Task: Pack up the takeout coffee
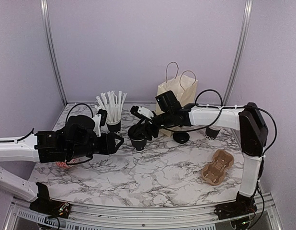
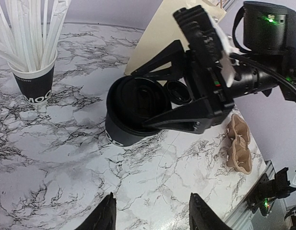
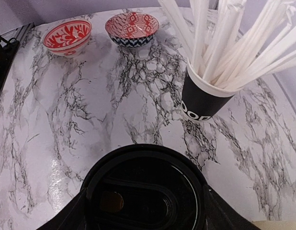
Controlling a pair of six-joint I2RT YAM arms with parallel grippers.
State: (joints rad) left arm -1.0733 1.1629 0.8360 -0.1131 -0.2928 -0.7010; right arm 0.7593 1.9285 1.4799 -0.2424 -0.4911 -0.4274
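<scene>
The coffee cup (image 2: 133,112) stands upright just in front of the paper bag (image 1: 179,91), slightly to its left. The right gripper (image 2: 141,98) reaches in sideways and straddles it at the lid, one finger on each side. The left gripper (image 2: 150,211) hangs half open and empty, farther from the bag. The bag's mouth sits behind and above the cup, so packing it will need a lift. The straw cup (image 2: 35,88), left of the bag, reads "MOO".

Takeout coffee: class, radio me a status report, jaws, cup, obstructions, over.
Left gripper: jaws open, empty. Right gripper: jaws straddle the lid, grip unconfirmed. Takeout coffee upright on table, lidded. Straw cup apart at side, paper bag behind.
</scene>
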